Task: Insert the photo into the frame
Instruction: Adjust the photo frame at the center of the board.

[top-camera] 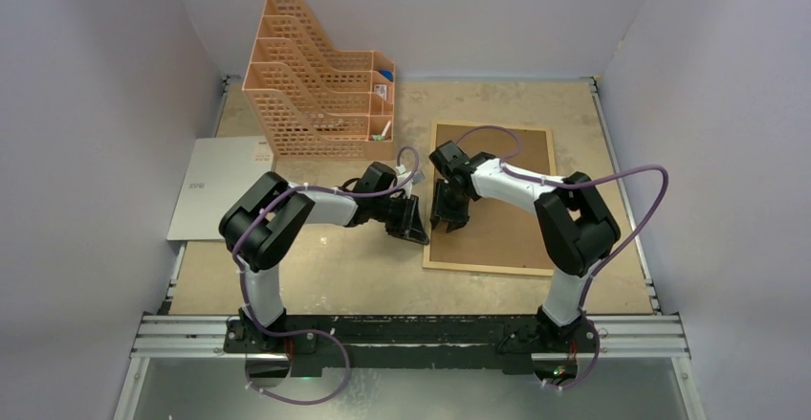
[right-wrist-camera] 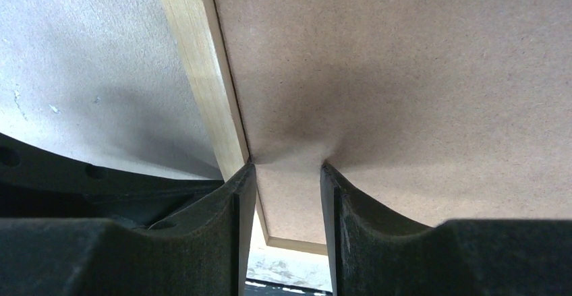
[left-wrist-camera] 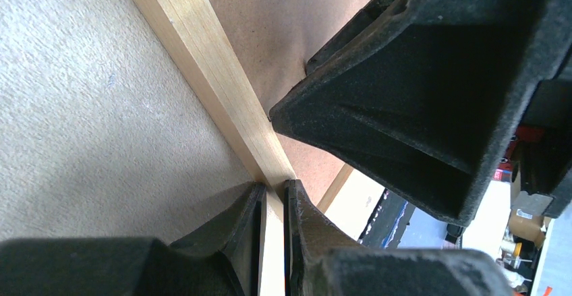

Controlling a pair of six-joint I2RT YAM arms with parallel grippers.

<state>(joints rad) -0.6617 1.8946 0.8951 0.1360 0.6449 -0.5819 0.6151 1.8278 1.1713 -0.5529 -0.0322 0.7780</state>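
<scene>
Frame of smooth, faintly glossy light wood; backing board of matt, fine-grained brown fibreboard; surface rough, matt, beige; lattice organizer of orange plastic.

A brown backing board lies flat on the beige table directly beneath the right gripper and stretches away to its right. The board's left side runs just beside the left gripper. Beyond that gripper and off to its left stands an orange lattice file organizer with small items in its end compartments. Well to the same gripper's left, a pale grey sheet lies at the table's left edge
</scene>
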